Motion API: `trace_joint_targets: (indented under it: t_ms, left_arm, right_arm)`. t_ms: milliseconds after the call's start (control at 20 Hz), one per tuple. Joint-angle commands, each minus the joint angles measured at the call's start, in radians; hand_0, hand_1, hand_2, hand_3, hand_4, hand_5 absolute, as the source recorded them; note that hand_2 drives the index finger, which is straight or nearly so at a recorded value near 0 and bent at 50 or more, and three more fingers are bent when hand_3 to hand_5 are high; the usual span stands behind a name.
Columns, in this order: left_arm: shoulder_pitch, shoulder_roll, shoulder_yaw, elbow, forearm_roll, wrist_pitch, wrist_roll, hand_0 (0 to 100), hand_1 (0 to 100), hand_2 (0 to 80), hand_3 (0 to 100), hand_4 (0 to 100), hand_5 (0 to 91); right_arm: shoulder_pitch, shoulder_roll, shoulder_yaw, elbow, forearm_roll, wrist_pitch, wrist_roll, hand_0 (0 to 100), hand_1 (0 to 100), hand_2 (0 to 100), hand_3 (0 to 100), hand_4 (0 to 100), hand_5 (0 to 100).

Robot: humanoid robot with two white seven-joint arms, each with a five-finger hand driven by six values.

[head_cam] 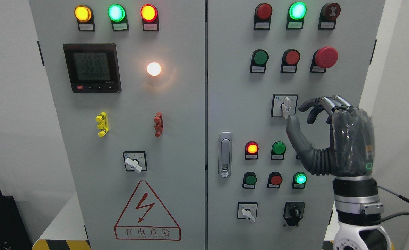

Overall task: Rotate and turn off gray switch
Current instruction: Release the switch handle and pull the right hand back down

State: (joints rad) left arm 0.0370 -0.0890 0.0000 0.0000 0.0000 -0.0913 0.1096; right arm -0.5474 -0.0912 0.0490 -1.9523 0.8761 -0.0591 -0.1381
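Just left of the right hand's fingertips, on the cabinet's right door, sits the gray switch, its pale lever standing nearly upright on a square plate. The right hand rises from the lower right with the wrist vertical and the palm turned toward the panel. Its thumb points up and ends right at the lever's lower tip, while the curled fingers arch just beside the plate's right edge; whether thumb or fingers actually touch the lever cannot be told. The hand is half-curled and grips nothing.

Clear panel lies above the hand up to a red mushroom button, and the door's right edge runs close behind the knuckles. Below the thumb are a lit red lamp and a green button. Further left of the hand stands the door latch. Far to the left, a digital meter shows faint digits, and a red warning triangle reads "有电危险".
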Motion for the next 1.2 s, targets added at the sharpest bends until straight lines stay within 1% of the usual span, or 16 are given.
trace_joint_targets:
  t_ms: [0,50,100,150,200,250,350,500,750,900,1150]
  left_arm:
    - [0.0,0.0,0.032,0.023,-0.008,0.001,0.001,12,39,0.0,0,0,0.0]
    - [0.0,0.0,0.032,0.023,-0.008,0.001,-0.001,12,39,0.0,0,0,0.0]
    - [0.0,0.0,0.032,0.023,-0.008,0.001,-0.001,12,39,0.0,0,0,0.0]
    - [0.0,0.0,0.032,0.023,-0.008,0.001,0.001,12,39,0.0,0,0,0.0]
    - [0.0,0.0,0.032,0.023,-0.008,0.001,0.001,12,39,0.0,0,0,0.0]
    - [0.0,0.0,0.032,0.023,-0.008,0.001,-0.001,12,39,0.0,0,0,0.0]
    - [0.0,0.0,0.032,0.023,-0.008,0.001,-0.001,12,39,0.0,0,0,0.0]
    - [0.0,0.0,0.032,0.023,-0.008,0.001,-0.001,12,39,0.0,0,0,0.0]
    - [0.001,0.0,0.032,0.023,-0.008,0.001,-0.001,12,39,0.0,0,0,0.0]
    - [0.0,0.0,0.031,0.023,-0.008,0.001,-0.001,12,39,0.0,0,0,0.0]
    - [0.0,0.0,0.031,0.023,-0.008,0.001,-0.001,12,39,0.0,0,0,0.0]
  right_arm:
    - [0.056,-0.004,-0.05,-0.106,-0.002,-0.034,0.0,38,34,5,5,0,0]
    - [0.067,-0.004,-0.061,-0.109,-0.002,-0.054,0.003,35,33,0,0,0,0]
    - [0.072,-0.004,-0.069,-0.111,-0.002,-0.077,0.003,29,30,0,0,0,0]
    - [0.075,-0.004,-0.072,-0.112,-0.002,-0.091,0.006,26,29,0,0,0,0]
    - [0.079,-0.004,-0.074,-0.114,-0.002,-0.096,0.006,17,29,0,0,0,0]
    - [0.086,-0.005,-0.075,-0.117,-0.002,-0.097,0.008,13,28,0,0,0,0]
    - [0.098,-0.007,-0.084,-0.119,-0.002,-0.105,0.012,10,27,0,0,0,0]
    - [0.104,-0.006,-0.09,-0.119,-0.002,-0.116,0.012,9,26,0,0,0,0]
    - [0.104,-0.005,-0.104,-0.117,-0.003,-0.114,0.025,8,27,0,0,0,0]
    - [0.104,-0.001,-0.104,-0.116,-0.002,-0.111,0.025,8,27,0,0,0,0]
    - [0.104,0.002,-0.104,-0.116,-0.002,-0.105,0.025,6,30,0,0,0,0]
